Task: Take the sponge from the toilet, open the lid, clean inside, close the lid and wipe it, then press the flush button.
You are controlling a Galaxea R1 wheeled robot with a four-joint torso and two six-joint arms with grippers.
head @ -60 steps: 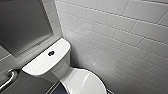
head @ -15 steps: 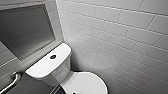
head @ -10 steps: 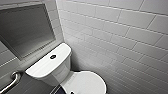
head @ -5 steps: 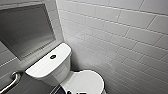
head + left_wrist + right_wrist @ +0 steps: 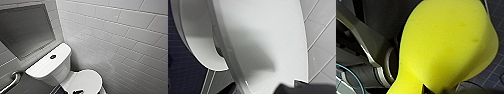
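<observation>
The white toilet (image 5: 53,68) stands in the corner, with the dark round flush button (image 5: 52,56) in the middle of its tank top. The oval lid (image 5: 86,81) is partly raised off the bowl. In the left wrist view the lid (image 5: 263,42) is very close, with the bowl's white rim (image 5: 198,47) beside it. My left gripper (image 5: 260,90) holds the lid's edge. The bright yellow sponge (image 5: 446,45) bulges out, pinched at its narrow end by my right gripper (image 5: 423,88), which is shut on it.
White tiled walls (image 5: 120,37) close in behind and to the right of the toilet. A dark recessed panel (image 5: 25,30) sits above the tank, and a chrome grab bar (image 5: 11,81) is at the lower left. The floor (image 5: 180,75) has dark tiles.
Since six seconds ago the whole head picture has shifted, so the camera moved. Over the last second the lid has begun to rise and my left gripper has moved.
</observation>
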